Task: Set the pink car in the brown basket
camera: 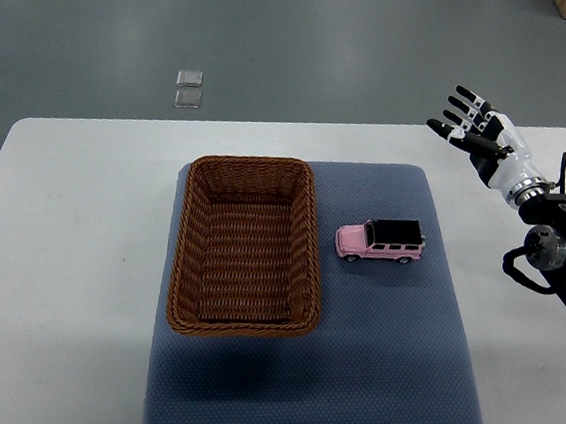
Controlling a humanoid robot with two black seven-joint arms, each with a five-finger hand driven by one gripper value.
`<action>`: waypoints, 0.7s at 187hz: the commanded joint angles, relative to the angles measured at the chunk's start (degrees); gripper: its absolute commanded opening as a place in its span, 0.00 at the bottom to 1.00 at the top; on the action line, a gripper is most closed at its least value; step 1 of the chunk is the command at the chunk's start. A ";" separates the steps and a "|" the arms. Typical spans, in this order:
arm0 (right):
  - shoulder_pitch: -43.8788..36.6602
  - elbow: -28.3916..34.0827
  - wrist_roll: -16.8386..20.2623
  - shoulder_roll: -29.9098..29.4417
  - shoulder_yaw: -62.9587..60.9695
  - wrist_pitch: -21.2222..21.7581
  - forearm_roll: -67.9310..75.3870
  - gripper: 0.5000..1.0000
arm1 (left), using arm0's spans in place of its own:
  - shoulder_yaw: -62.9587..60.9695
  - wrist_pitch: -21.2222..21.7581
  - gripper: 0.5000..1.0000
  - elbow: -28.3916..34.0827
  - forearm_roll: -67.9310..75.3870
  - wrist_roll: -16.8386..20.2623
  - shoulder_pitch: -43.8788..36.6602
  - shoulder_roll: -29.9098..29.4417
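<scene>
Pink car [381, 242] on blue mat [379, 362], just right of brown basket [246, 246]; right hand [481, 136] well apart, fingers spread, empty.

The right robot hand [483, 133] has a white shell over the palm and back, with slim black fingers [467, 93] that carry pale bands at the joints. A white, rounded wrist cuff joins it to a short metallic ring. Behind that, the forearm is matte black and blocky, with a round grey joint cap, dark brackets and a thin black cable looping alongside.
</scene>
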State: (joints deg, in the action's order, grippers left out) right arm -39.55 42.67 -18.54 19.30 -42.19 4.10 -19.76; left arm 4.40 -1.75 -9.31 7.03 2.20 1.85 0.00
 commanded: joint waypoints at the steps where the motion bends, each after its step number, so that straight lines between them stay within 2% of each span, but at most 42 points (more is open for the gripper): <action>1: -0.17 0.05 0.08 0.13 0.09 0.04 -0.10 0.82 | 0.00 -0.01 1.00 0.00 0.00 0.00 0.00 0.00; 64: -1.31 0.13 -0.01 1.45 3.07 0.91 -1.42 0.82 | 0.00 -0.01 1.00 0.00 0.00 0.00 0.00 0.00; 131: -5.80 0.13 -0.01 4.79 8.61 4.61 -10.30 0.82 | 0.00 -0.01 1.00 0.00 0.00 0.00 0.00 0.00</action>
State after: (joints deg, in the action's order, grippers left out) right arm -43.09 42.80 -18.56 22.73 -36.85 7.90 -28.72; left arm 4.39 -1.77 -9.31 7.03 2.20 1.85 0.00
